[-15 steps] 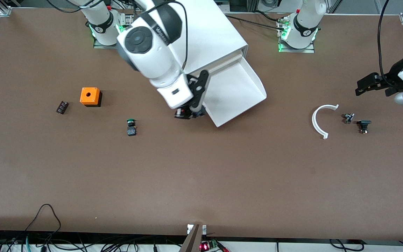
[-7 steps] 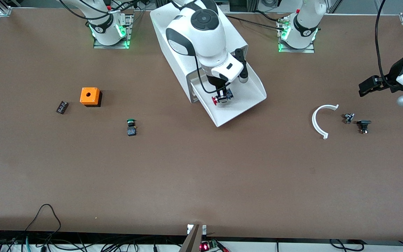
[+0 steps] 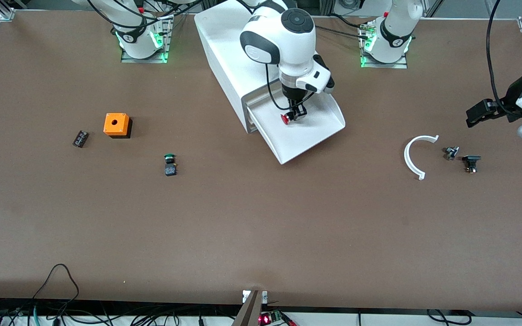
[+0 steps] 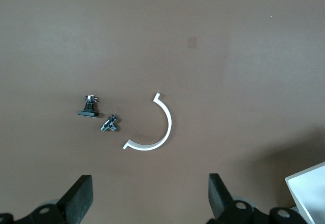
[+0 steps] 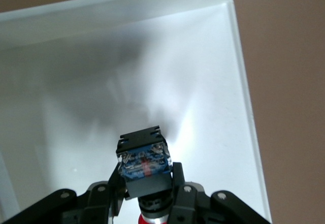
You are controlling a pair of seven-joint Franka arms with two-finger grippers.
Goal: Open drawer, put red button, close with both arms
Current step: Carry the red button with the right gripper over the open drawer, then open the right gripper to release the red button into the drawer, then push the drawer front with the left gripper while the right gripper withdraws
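We saw the red button (image 3: pixel 285 119) red-capped, black-blue bodied, over the white drawer (image 3: pixel 320 136) on the brown table (image 3: pixel 261 226)

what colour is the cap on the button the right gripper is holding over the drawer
Red. The red button shows its cap best in the front view, held by the right gripper over the drawer.

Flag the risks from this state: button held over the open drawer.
1. The right claw is shut on the red button above the drawer; released from there, the round-capped part may bounce or roll.
2. The drawer juts out of the cabinet at an angle to the table edge, so an uneven push could jam it.
3. The left claw, open, waits over the white arc, well away from the drawer.
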